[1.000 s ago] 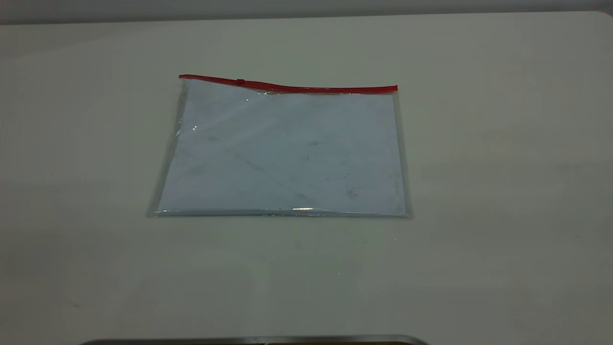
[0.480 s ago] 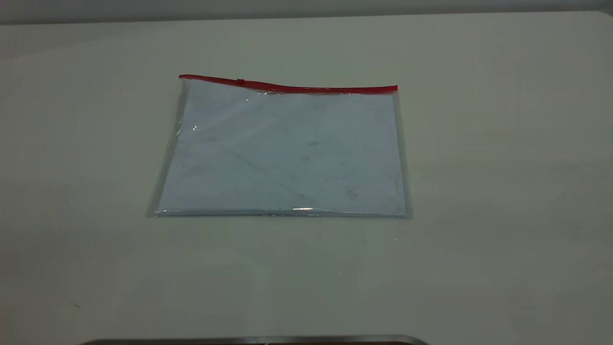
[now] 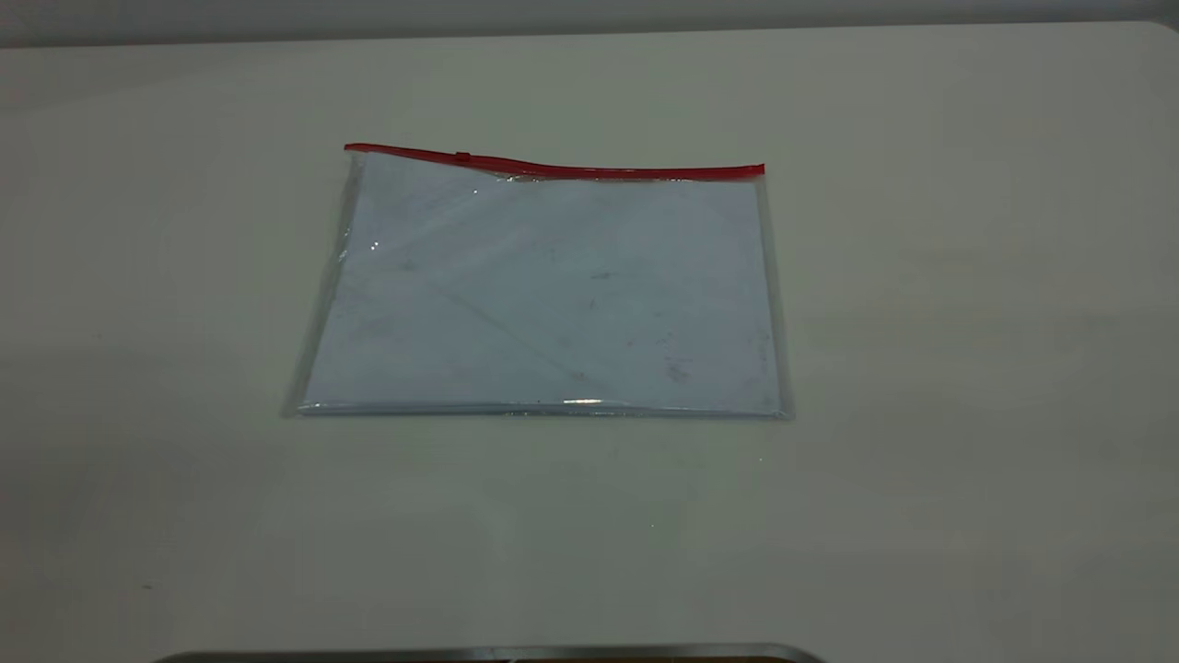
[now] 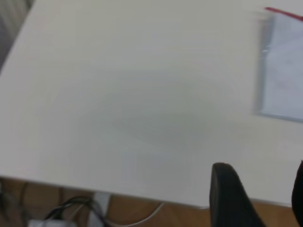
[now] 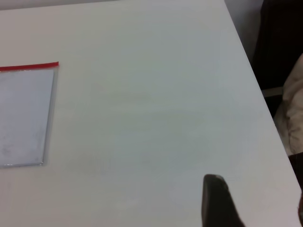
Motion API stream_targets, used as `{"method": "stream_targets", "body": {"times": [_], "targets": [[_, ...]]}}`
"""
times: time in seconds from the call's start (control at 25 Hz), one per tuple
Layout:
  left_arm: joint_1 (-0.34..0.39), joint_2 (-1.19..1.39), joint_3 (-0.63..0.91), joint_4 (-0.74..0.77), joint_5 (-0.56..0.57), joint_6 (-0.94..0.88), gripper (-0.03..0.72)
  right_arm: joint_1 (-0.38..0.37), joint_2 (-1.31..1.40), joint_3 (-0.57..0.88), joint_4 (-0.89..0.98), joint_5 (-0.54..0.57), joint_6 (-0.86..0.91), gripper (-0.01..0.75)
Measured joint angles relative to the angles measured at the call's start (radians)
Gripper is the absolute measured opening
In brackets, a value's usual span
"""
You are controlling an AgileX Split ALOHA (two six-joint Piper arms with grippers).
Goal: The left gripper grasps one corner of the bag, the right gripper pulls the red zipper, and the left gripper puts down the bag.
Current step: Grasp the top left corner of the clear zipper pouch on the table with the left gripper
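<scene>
The clear bag (image 3: 543,295) lies flat on the white table (image 3: 921,368) with white paper inside. The red zipper (image 3: 589,170) runs along its far edge, and the slider tab (image 3: 462,157) sits near the left end. The corner of the bag (image 3: 355,158) at the strip's left end lies untouched; it also shows in the left wrist view (image 4: 267,16). The left gripper (image 4: 258,189) is open and empty over the table's edge, far from the bag. The right gripper (image 5: 255,203) is open and empty, well off the strip's right end (image 5: 52,65). Neither gripper shows in the exterior view.
A brownish smudge (image 3: 677,371) marks the bag near its front right corner. A metal strip (image 3: 488,654) lies at the table's front edge. Cables (image 4: 71,213) hang below the table's edge on the left arm's side. Dark furniture (image 5: 279,42) stands beyond the edge on the right arm's side.
</scene>
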Motion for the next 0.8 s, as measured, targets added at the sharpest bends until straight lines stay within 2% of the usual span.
{"method": "stream_targets", "body": {"times": [0.16, 0.36, 0.52, 0.64, 0.8], "targets": [[0.0, 0.006, -0.032, -0.05, -0.037, 0.018, 0.389, 0.0, 0.004, -0.005, 0.09, -0.022, -0.056, 0.421], [0.0, 0.193, -0.136, -0.051, -0.066, 0.035, 0.389, 0.0, 0.214, -0.021, 0.309, -0.177, -0.242, 0.419], [0.0, 0.465, -0.204, -0.057, -0.151, 0.104, 0.407, 0.0, 0.498, -0.021, 0.459, -0.338, -0.483, 0.447], [0.0, 0.667, -0.23, -0.094, -0.244, 0.173, 0.461, 0.0, 0.683, -0.021, 0.635, -0.447, -0.693, 0.497], [0.0, 0.9, -0.236, -0.166, -0.372, 0.268, 0.532, 0.0, 0.912, -0.036, 0.926, -0.509, -0.975, 0.532]]}}
